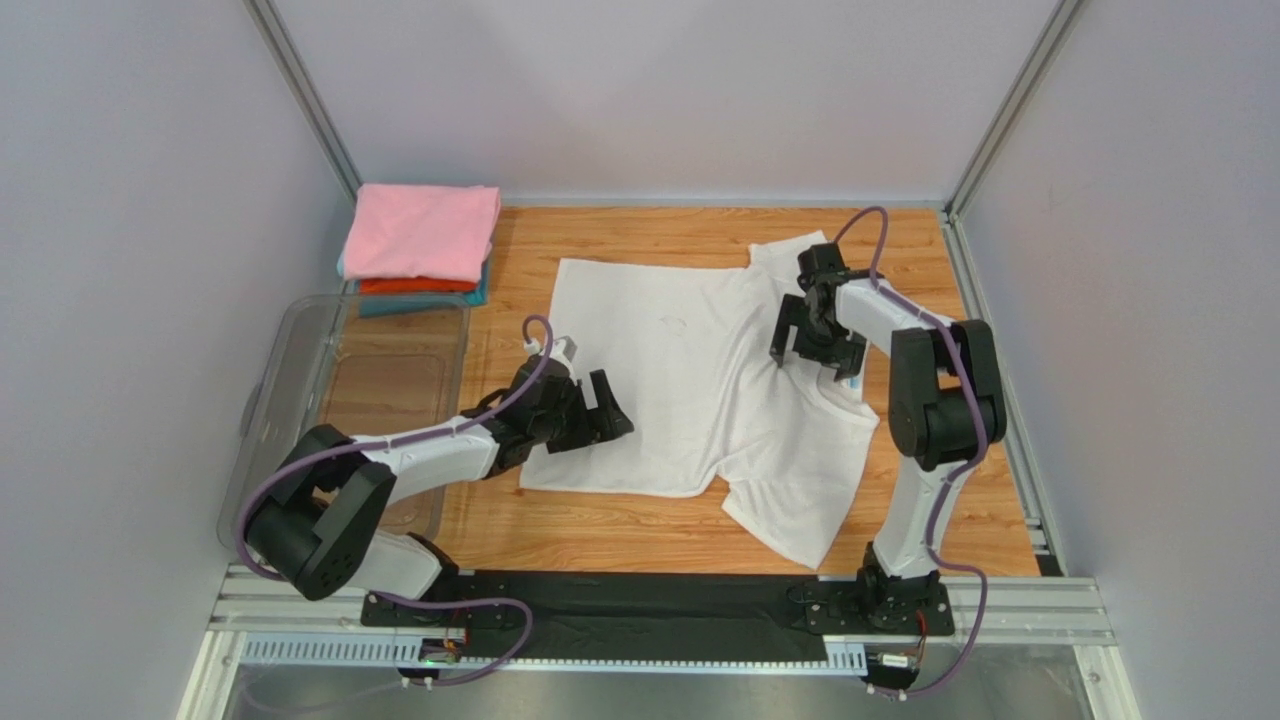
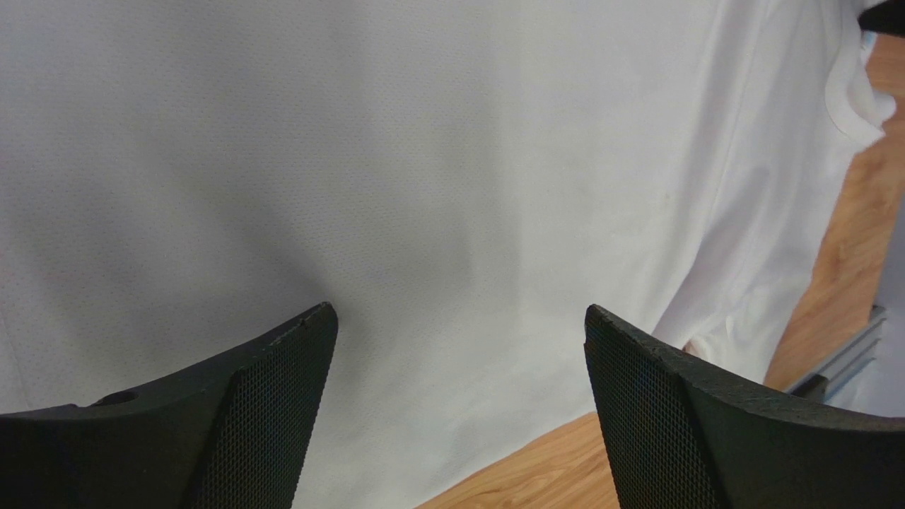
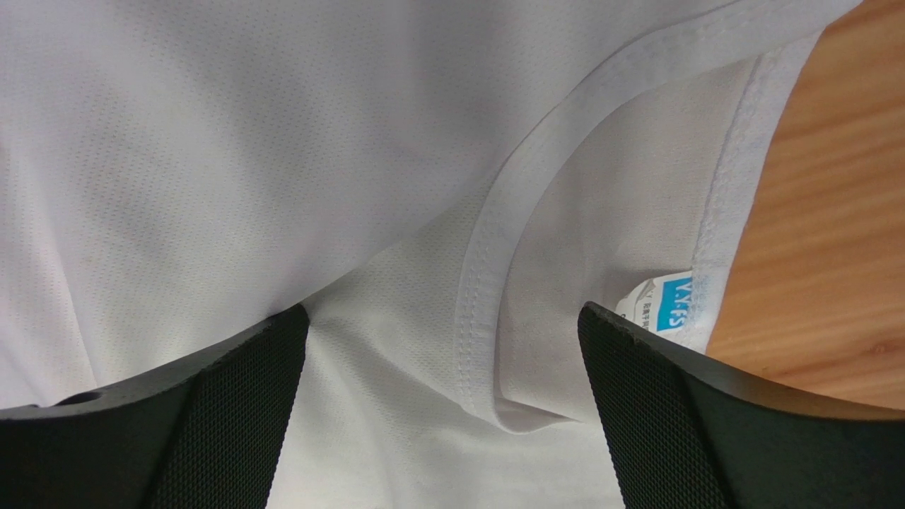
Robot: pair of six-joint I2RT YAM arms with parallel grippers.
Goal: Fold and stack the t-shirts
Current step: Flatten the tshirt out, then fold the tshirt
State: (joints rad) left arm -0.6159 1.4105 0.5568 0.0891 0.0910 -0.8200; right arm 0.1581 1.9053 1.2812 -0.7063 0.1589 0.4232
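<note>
A white t-shirt (image 1: 676, 368) lies spread on the wooden table, rumpled at its right side. My left gripper (image 1: 606, 408) is open just above its lower left hem; the wrist view shows white cloth (image 2: 425, 191) between and beyond the open fingers. My right gripper (image 1: 806, 333) is open over the neck; its wrist view shows the collar band (image 3: 499, 255) and the light-blue label (image 3: 671, 300). A stack of folded t-shirts, pink (image 1: 422, 230) over orange-red (image 1: 418, 285) over teal (image 1: 451, 302), sits at the back left.
A clear plastic bin (image 1: 346, 393) stands at the left of the table, beside the left arm. Grey walls and metal frame posts enclose the table. Bare wood (image 1: 631, 528) shows in front of the shirt.
</note>
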